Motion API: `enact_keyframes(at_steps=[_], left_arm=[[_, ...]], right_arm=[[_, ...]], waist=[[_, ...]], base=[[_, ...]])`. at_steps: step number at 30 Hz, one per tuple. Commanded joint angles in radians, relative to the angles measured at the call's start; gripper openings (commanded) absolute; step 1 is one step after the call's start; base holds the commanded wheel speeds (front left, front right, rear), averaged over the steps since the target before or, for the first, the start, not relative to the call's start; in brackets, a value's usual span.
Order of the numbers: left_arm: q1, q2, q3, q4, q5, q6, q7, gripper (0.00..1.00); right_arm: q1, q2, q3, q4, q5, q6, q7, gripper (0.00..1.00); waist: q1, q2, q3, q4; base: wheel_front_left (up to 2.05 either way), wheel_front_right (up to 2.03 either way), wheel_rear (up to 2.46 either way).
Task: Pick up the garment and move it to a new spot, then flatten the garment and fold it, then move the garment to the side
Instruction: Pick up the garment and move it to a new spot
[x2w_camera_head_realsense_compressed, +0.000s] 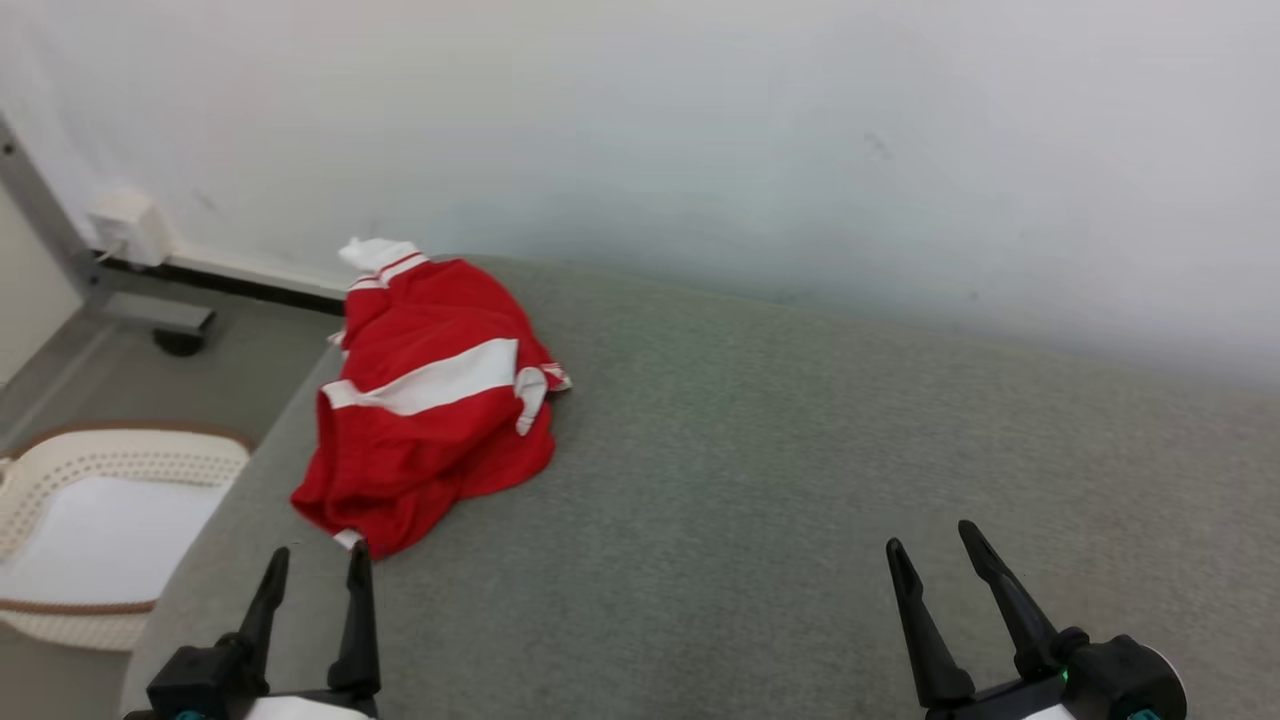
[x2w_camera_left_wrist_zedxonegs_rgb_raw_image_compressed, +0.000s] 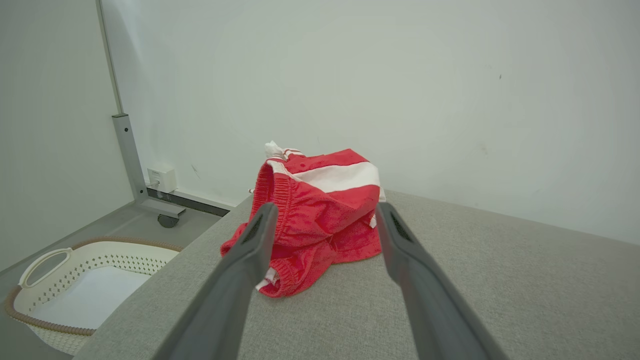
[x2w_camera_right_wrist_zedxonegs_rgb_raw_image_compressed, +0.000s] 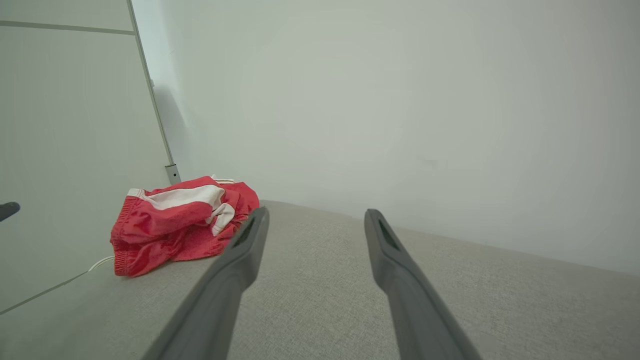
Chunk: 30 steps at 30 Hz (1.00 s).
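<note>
The garment (x2w_camera_head_realsense_compressed: 430, 400), red shorts with a white stripe, lies crumpled near the far left corner of the grey padded table (x2w_camera_head_realsense_compressed: 780, 460). My left gripper (x2w_camera_head_realsense_compressed: 318, 562) hovers open just in front of its near hem, touching nothing. In the left wrist view the garment (x2w_camera_left_wrist_zedxonegs_rgb_raw_image_compressed: 320, 210) sits straight ahead between the spread fingers of the left gripper (x2w_camera_left_wrist_zedxonegs_rgb_raw_image_compressed: 324, 216). My right gripper (x2w_camera_head_realsense_compressed: 932, 550) is open over bare table at the lower right, well away from the cloth. The right wrist view shows the garment (x2w_camera_right_wrist_zedxonegs_rgb_raw_image_compressed: 175, 222) off to the left of the right gripper (x2w_camera_right_wrist_zedxonegs_rgb_raw_image_compressed: 316, 218).
A cream perforated laundry basket (x2w_camera_head_realsense_compressed: 95, 530) stands on the floor left of the table. A grey metal post on a castor (x2w_camera_head_realsense_compressed: 175, 335) and a wall socket box (x2w_camera_head_realsense_compressed: 130, 228) sit by the wall behind it. The white wall runs close along the table's far edge.
</note>
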Motion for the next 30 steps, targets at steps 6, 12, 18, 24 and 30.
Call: enact_keyframes(at_steps=[6,12,18,24,30], left_arm=[[-0.009,0.003,0.019,0.014,0.011,-0.003,-0.001,1.0],[-0.013,0.003,0.024,0.021,0.016,-0.009,-0.001,1.0],[-0.049,0.011,0.034,0.045,-0.005,-0.017,-0.001,1.0],[-0.136,0.049,0.02,0.1,-0.044,-0.028,0.011,1.0],[-0.23,0.1,0.026,0.139,-0.077,-0.031,0.12,1.0]], right_arm=[[-0.014,-0.002,0.023,0.013,0.004,-0.002,0.001,1.0],[-0.016,-0.002,0.03,0.018,0.01,-0.002,0.001,1.0],[-0.028,-0.002,0.052,0.026,0.007,-0.002,0.001,1.0],[-0.03,-0.002,0.057,0.034,0.009,-0.002,0.001,1.0],[-0.039,-0.002,0.055,0.037,0.011,-0.002,0.001,1.0]], waist=[[0.0,0.0,0.003,0.092],[0.0,0.0,0.004,0.107],[0.0,0.0,0.008,0.098],[0.0,0.0,0.014,0.058],[0.0,0.0,0.032,0.007]], base=[[0.0,0.0,0.0],[0.0,0.0,0.0],[0.0,0.0,0.0],[0.0,0.0,0.0],[0.0,0.0,0.0]])
